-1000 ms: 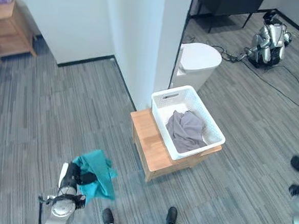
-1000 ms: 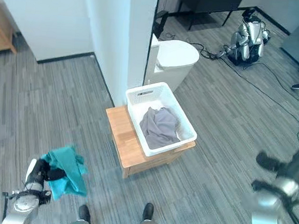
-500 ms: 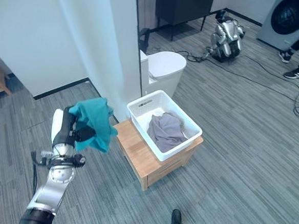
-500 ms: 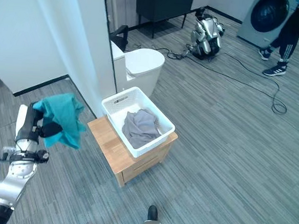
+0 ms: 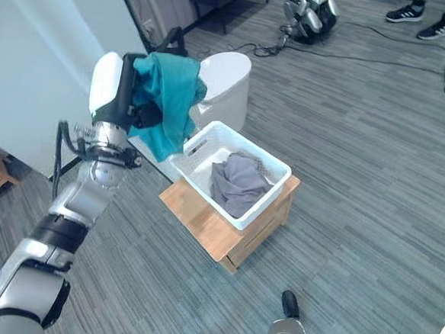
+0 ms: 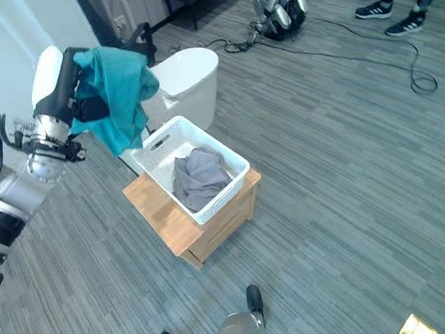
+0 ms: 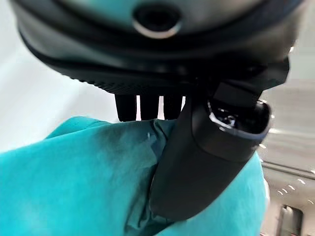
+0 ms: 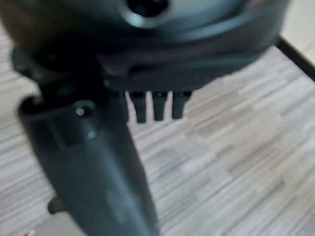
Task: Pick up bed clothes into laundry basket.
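A teal cloth [image 5: 168, 100] hangs bunched from my left hand [image 5: 125, 104], which is raised high and shut on it, just left of the basket. In the left wrist view the thumb [image 7: 206, 157] presses into the teal cloth [image 7: 74, 182]. The white laundry basket [image 5: 202, 189] sits on a low wooden table [image 5: 198, 218] and holds a crumpled grey cloth [image 5: 235, 185]. The lower tip of the teal cloth hangs near the basket's far left rim. My right hand [image 8: 93, 162] is low over the striped floor, fingers straight, holding nothing.
A white toilet [image 5: 227, 74] stands right behind the basket, with a white wall to its left. Another robot [image 5: 308, 6] lies on the floor at the back, with cables trailing from it. A person's shoes [image 5: 406, 10] show at the far right.
My left hand has risen with the teal cloth from low at my side to about chest height beside the basket. The camera has swung, so the whole scene has shifted.
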You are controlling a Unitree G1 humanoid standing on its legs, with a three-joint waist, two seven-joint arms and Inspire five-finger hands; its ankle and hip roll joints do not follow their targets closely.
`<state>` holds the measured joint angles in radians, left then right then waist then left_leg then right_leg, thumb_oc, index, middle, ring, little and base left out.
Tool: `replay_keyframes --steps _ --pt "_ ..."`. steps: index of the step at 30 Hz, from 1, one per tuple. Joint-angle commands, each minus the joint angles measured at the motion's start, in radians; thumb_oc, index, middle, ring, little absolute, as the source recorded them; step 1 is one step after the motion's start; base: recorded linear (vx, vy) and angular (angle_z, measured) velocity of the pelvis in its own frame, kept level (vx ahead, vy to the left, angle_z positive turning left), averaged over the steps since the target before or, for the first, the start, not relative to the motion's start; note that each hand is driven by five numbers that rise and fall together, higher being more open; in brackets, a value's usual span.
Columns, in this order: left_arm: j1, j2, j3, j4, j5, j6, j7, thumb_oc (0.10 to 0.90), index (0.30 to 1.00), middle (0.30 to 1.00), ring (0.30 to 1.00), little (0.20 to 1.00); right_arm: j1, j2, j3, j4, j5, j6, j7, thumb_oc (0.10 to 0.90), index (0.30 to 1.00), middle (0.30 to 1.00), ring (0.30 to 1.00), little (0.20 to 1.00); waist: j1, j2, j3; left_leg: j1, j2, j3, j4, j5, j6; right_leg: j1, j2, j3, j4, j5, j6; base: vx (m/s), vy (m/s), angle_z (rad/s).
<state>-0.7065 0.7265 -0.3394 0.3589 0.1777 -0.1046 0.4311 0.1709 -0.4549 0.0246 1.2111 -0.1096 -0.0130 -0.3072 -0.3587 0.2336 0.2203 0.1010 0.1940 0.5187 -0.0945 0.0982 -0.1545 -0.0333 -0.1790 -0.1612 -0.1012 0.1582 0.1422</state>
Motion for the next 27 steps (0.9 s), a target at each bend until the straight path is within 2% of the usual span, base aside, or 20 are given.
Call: replay_keyframes --steps 1,2,3,6,10,13,15,17,20,21,22,27 --pt "-0.213 0.085 0.025 0.062 0.030 -0.022 0.063 0.400 0.300 0.300 0.300 0.300 0.018 -0.025 -0.013 0.026 0.036 0.004 -0.015 0.800 0.900 0.900 0.900 0.900 -0.006 -0.040 -0.006 0.056 0.054 -0.007 0.007 -0.005 -0.034 0.069 -0.016 -0.060 0.026 -0.139 0.035 0.01 -0.026 -0.08" --pt "-0.216 0.084 0.023 0.064 0.030 -0.022 0.063 0.400 0.300 0.300 0.300 0.300 0.018 -0.025 -0.013 0.026 0.036 0.004 -0.015 0.800 0.900 0.900 0.900 0.900 -0.005 -0.040 -0.006 0.056 0.054 -0.007 0.007 -0.005 -0.034 0.069 -0.016 -0.059 0.026 -0.139 0.035 0.01 -0.030 -0.07" --pt "-0.271 0.069 -0.031 0.114 0.068 -0.001 0.054 0.400 0.300 0.300 0.300 0.300 0.008 -0.026 0.000 0.029 0.044 0.001 -0.018 0.800 0.900 0.900 0.900 0.900 -0.022 -0.036 0.004 0.052 0.056 -0.003 0.007 -0.003 -0.036 0.060 -0.016 -0.057 0.026 -0.137 0.036 0.01 -0.029 -0.12" --pt "-0.305 0.060 -0.060 0.143 0.092 0.011 0.057 0.400 0.300 0.300 0.300 0.300 -0.003 -0.028 0.002 0.018 0.054 -0.005 -0.021 0.800 0.900 0.900 0.900 0.900 -0.026 -0.035 0.009 0.048 0.055 -0.001 0.007 -0.002 -0.036 0.052 -0.016 -0.055 0.026 -0.135 0.037 0.00 -0.018 -0.15" --pt "-0.463 0.020 -0.208 0.398 0.230 0.100 0.055 0.400 0.300 0.300 0.300 0.300 -0.023 -0.057 0.018 -0.090 0.080 -0.040 -0.059 0.800 0.900 0.900 0.900 0.900 -0.065 -0.041 0.060 0.005 0.055 0.005 0.007 0.002 -0.039 -0.021 -0.023 -0.040 0.038 -0.110 0.043 -0.04 -0.016 -0.04" --pt "-0.486 0.008 -0.228 0.451 0.244 0.107 0.059 0.400 0.300 0.300 0.300 0.300 -0.027 -0.062 0.025 -0.103 0.081 -0.042 -0.064 0.800 0.900 0.900 0.900 0.900 -0.069 -0.046 0.071 -0.003 0.054 0.008 0.007 0.000 -0.039 -0.033 -0.026 -0.035 0.041 -0.110 0.046 -0.06 -0.025 -0.04" --pt "-0.510 -0.032 -0.261 0.611 0.257 0.117 0.053 0.400 0.300 0.300 0.300 0.300 -0.054 -0.092 0.065 -0.127 0.090 -0.061 -0.063 0.800 0.900 0.900 0.900 0.900 -0.089 -0.073 0.111 -0.059 0.060 0.024 0.007 0.012 -0.042 -0.119 -0.026 -0.002 0.054 -0.088 0.050 -0.13 -0.071 -0.26" --pt "-0.501 -0.053 -0.276 0.669 0.253 0.102 0.051 0.400 0.300 0.300 0.300 0.300 -0.045 -0.090 0.091 -0.134 0.090 -0.073 -0.065 0.800 0.900 0.900 0.900 0.900 -0.100 -0.089 0.127 -0.106 0.064 0.041 0.007 0.019 -0.044 -0.186 -0.024 0.014 0.054 -0.068 0.054 -0.09 -0.057 -0.41" --pt "-0.479 -0.037 -0.282 0.647 0.262 0.083 0.056 0.400 0.300 0.300 0.300 0.300 -0.043 -0.085 0.100 -0.130 0.094 -0.080 -0.063 0.800 0.900 0.900 0.900 0.900 -0.100 -0.091 0.135 -0.134 0.068 0.054 0.007 0.023 -0.046 -0.229 -0.025 0.026 0.057 -0.058 0.056 -0.04 -0.031 -0.21" --pt "-0.472 -0.054 -0.285 0.610 0.272 0.091 0.062 0.400 0.300 0.300 0.300 0.300 -0.087 -0.071 0.138 -0.123 0.078 -0.061 -0.083 0.800 0.900 0.900 0.900 0.900 -0.077 -0.083 0.136 -0.148 0.066 0.048 0.007 0.025 -0.045 -0.239 -0.027 0.025 0.056 -0.056 0.056 -0.02 -0.047 -0.21" --pt "-0.446 -0.082 -0.283 0.598 0.280 0.099 0.076 0.400 0.300 0.300 0.300 0.300 -0.109 -0.027 0.184 -0.105 0.035 -0.051 -0.111 0.800 0.900 0.900 0.900 0.900 -0.071 -0.079 0.138 -0.169 0.066 0.052 0.007 0.029 -0.045 -0.264 -0.028 0.028 0.055 -0.053 0.057 -0.02 -0.040 -0.18" --pt "-0.477 -0.079 -0.297 0.614 0.253 0.067 0.110 0.400 0.300 0.300 0.300 0.300 -0.096 -0.010 0.204 -0.081 0.040 -0.083 -0.104 0.800 0.900 0.900 0.900 0.900 -0.086 -0.087 0.144 -0.188 0.067 0.071 0.007 0.026 -0.047 -0.315 -0.026 0.056 0.063 -0.043 0.058 0.01 -0.008 -0.12"
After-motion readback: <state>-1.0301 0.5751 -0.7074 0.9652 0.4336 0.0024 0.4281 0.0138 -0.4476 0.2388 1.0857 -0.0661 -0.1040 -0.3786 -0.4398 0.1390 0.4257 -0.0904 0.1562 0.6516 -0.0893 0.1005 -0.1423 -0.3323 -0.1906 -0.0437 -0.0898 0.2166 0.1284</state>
